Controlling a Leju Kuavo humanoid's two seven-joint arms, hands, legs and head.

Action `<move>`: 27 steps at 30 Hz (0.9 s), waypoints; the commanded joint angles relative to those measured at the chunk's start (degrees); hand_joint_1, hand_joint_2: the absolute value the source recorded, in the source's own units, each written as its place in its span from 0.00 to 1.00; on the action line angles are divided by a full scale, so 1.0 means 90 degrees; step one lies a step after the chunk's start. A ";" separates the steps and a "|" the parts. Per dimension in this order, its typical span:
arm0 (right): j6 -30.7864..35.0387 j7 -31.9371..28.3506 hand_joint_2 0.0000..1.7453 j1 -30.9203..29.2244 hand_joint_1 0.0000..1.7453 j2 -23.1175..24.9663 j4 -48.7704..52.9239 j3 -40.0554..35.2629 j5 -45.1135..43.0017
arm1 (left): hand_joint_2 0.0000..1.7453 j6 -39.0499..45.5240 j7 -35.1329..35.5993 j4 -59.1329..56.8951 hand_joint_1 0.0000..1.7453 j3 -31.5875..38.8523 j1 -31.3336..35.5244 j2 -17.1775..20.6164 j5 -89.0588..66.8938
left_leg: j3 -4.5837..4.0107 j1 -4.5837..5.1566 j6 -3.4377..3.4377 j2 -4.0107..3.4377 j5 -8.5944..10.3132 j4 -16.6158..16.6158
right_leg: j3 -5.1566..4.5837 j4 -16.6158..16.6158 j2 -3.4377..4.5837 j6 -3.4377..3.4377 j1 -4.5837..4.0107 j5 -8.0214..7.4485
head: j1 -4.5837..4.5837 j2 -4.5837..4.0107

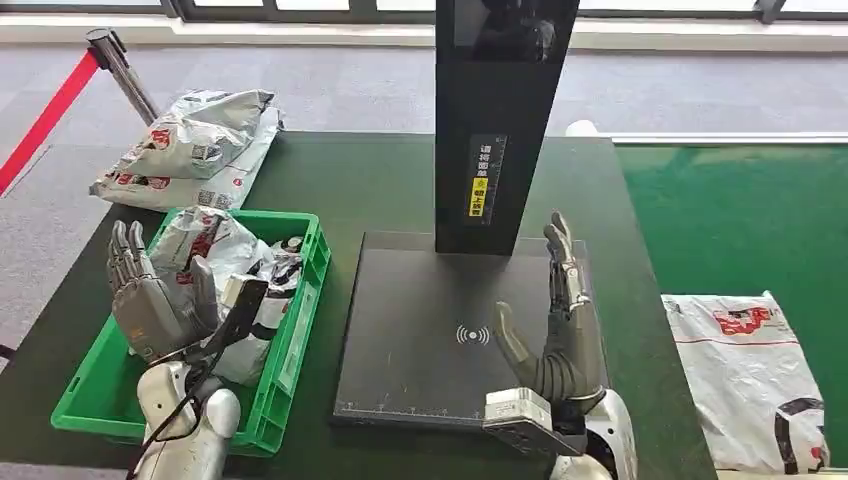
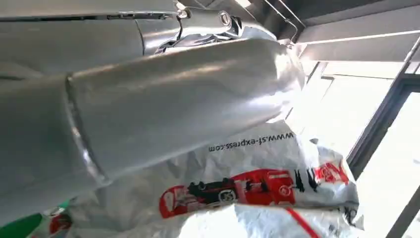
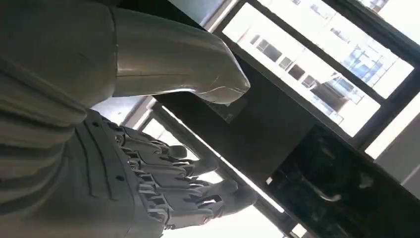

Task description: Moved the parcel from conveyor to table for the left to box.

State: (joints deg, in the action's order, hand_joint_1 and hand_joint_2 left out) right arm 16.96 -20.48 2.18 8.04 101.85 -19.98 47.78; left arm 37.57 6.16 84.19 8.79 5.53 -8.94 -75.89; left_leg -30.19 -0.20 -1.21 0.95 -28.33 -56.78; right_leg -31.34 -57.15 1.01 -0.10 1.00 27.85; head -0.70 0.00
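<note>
We see two glossy silver forearms with rounded shells, each ending in a many-fingered hand: the left hand (image 1: 150, 305) has a grey ribbed back, grey segmented fingers and a thick grey thumb, and a thin black cable (image 1: 178, 408) loops down its wrist. The right hand (image 1: 560, 335) is darker grey with slim jointed fingers, and a small pale grey camera block (image 1: 520, 412) with a dark underside sits at its wrist. Up close we note the smooth metallic thumb casing (image 3: 168, 62), ribbed grey cover (image 3: 44, 163), and small screws (image 2: 225, 19) on the right hand's grey shell.
</note>
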 commanded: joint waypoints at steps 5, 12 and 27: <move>0.0046 0.0013 1.00 0.0041 0.00 -0.0007 -0.0007 0.0124 0.0041 | 0.00 -0.0033 0.0281 0.0421 0.00 -0.0349 -0.0205 0.0027 -0.0593 | -0.0017 -0.0012 0.0003 -0.0002 0.0009 -0.0004 | -0.0008 0.0009 -0.0018 0.0004 -0.0014 -0.0012 | -0.0002 0.0000; 0.0017 0.0025 1.00 -0.0002 0.00 0.0005 -0.0012 0.0098 0.0041 | 0.00 0.0270 0.0501 0.0675 0.00 -0.0365 -0.0275 -0.0008 -0.1289 | -0.0019 -0.0014 0.0004 -0.0007 0.0007 -0.0005 | -0.0009 0.0011 -0.0015 0.0004 -0.0016 -0.0013 | 0.0000 0.0000; 0.0227 0.0028 1.00 -0.0116 0.00 0.0025 -0.0192 0.0092 0.0029 | 0.00 0.0270 -0.0124 0.2506 0.00 -0.0465 -0.0276 -0.0244 -0.1135 | -0.0031 -0.0017 0.0004 0.0001 0.0003 -0.0018 | -0.0015 -0.0001 -0.0013 0.0002 -0.0018 -0.0008 | -0.0002 0.0000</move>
State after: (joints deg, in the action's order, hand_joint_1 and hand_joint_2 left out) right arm 17.51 -20.46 2.83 8.04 102.44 -19.98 48.43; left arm 39.89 7.71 97.27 6.58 2.76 -8.85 -86.60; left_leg -30.27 -0.24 -1.20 0.98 -28.31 -56.82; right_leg -31.36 -57.16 0.99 -0.09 0.96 27.83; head -0.72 0.00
